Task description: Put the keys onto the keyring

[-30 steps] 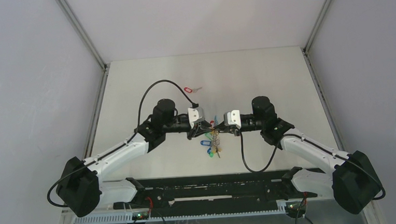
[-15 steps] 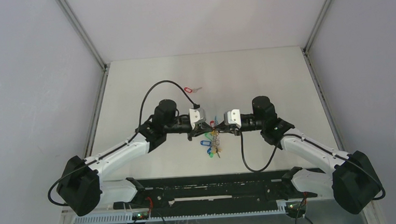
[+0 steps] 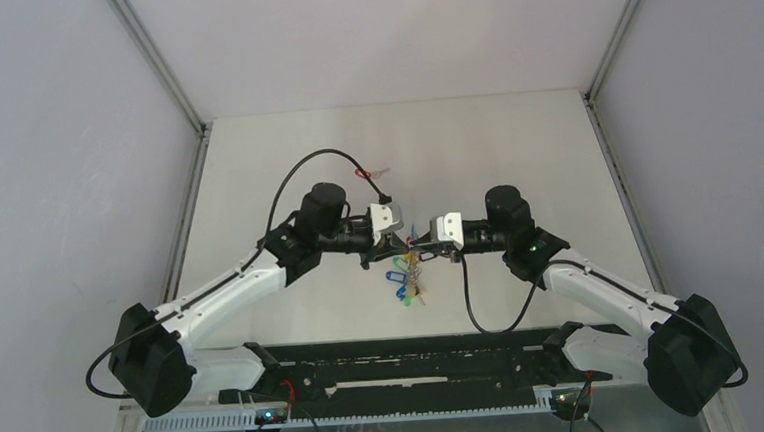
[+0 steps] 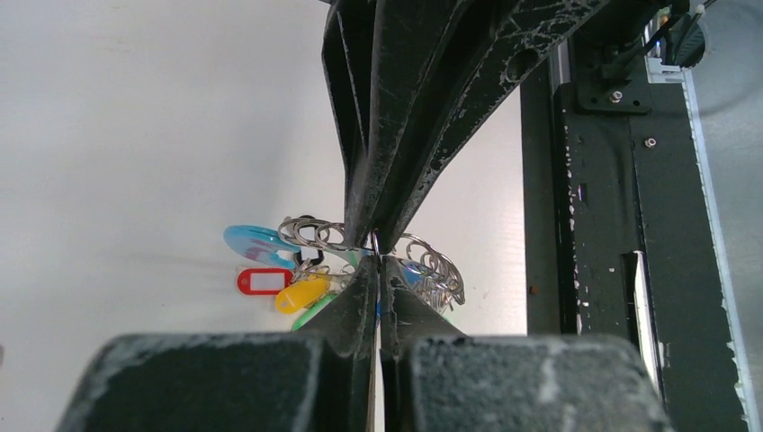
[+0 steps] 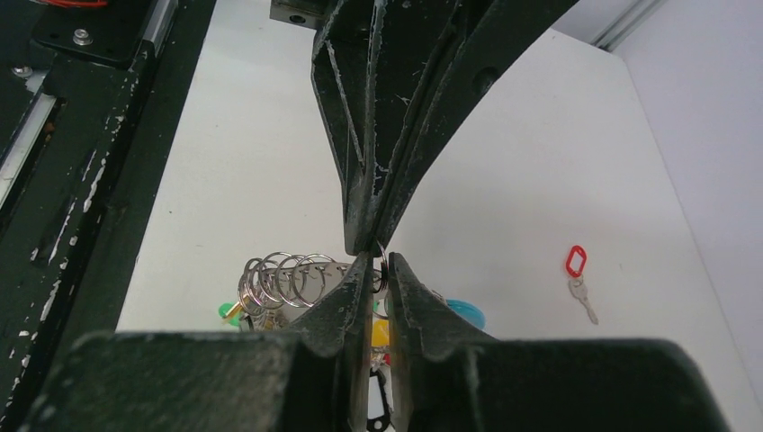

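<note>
The keyring (image 3: 413, 266), a bunch of metal loops with coloured tags, hangs above the table between my two grippers. My left gripper (image 3: 401, 245) is shut on its thin wire (image 4: 376, 241); blue, red and yellow tags (image 4: 301, 292) dangle just behind the fingertips. My right gripper (image 3: 423, 250) faces it from the other side. Its jaws stand slightly apart, and the ring wire (image 5: 382, 266) sits loosely in the narrow gap. The keys, one silver key with a red tag (image 5: 577, 268), lie alone on the table farther back (image 3: 363, 173), partly crossed by the left arm's cable.
A black rail frame (image 3: 407, 360) runs along the near edge between the arm bases. Grey walls (image 3: 56, 196) close in the white table (image 3: 514, 148) on the left, right and back. The left arm's black cable (image 3: 300, 166) loops up over the table.
My left gripper has closed on the keyring's wire. My right gripper's jaws have parted a little. The left arm has shifted slightly right, and its cable now crosses the red-tagged key.
</note>
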